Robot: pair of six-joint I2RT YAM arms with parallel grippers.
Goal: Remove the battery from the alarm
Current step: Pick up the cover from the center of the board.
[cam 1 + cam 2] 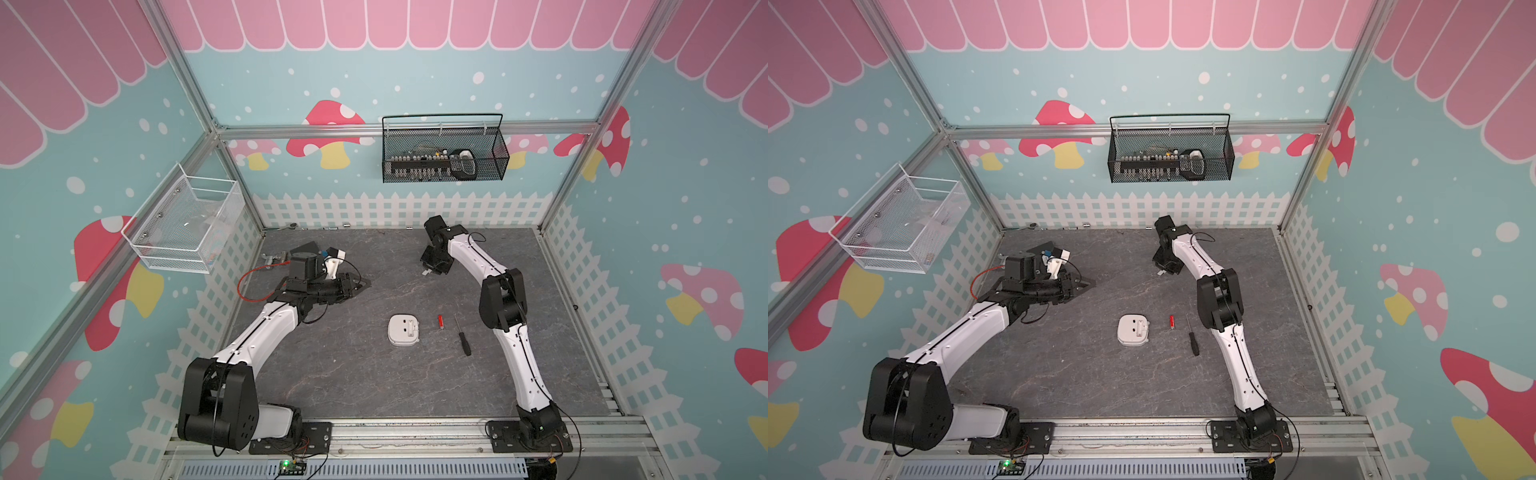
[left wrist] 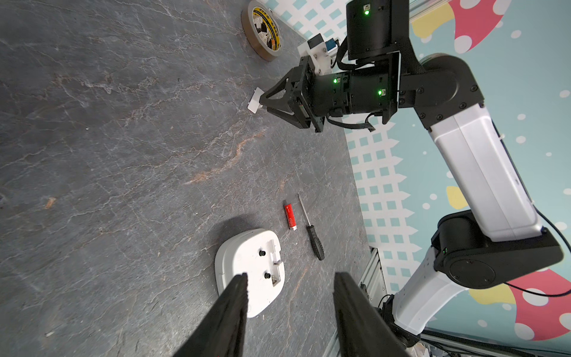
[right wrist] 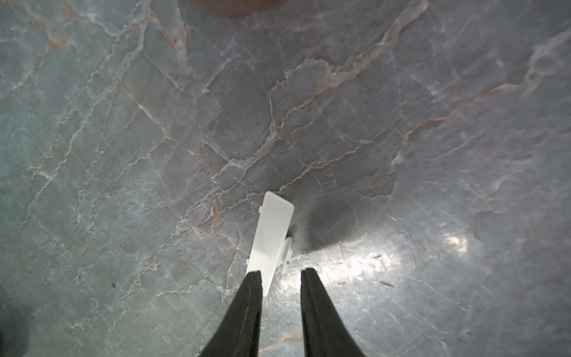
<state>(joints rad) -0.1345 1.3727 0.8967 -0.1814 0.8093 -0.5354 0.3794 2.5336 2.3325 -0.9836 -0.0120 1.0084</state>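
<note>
One battery [image 1: 441,322] lay out on the table, just beside one alarm [image 1: 404,330] turned face down.

I counted one screwdriver [image 1: 462,340] on the battery's other side, one tape roll [image 2: 262,29], one small white cover [image 3: 273,231] and two wall baskets, one black [image 1: 494,166] and one white [image 1: 224,216]. My left gripper [image 2: 291,275] hung half open and empty near the alarm. My right gripper [image 3: 281,271] stood slightly parted, the cover leaning at one fingertip, not clamped. The table [image 1: 332,374] was grey veined stone, and the walls showed mushrooms and a white fence.
</note>
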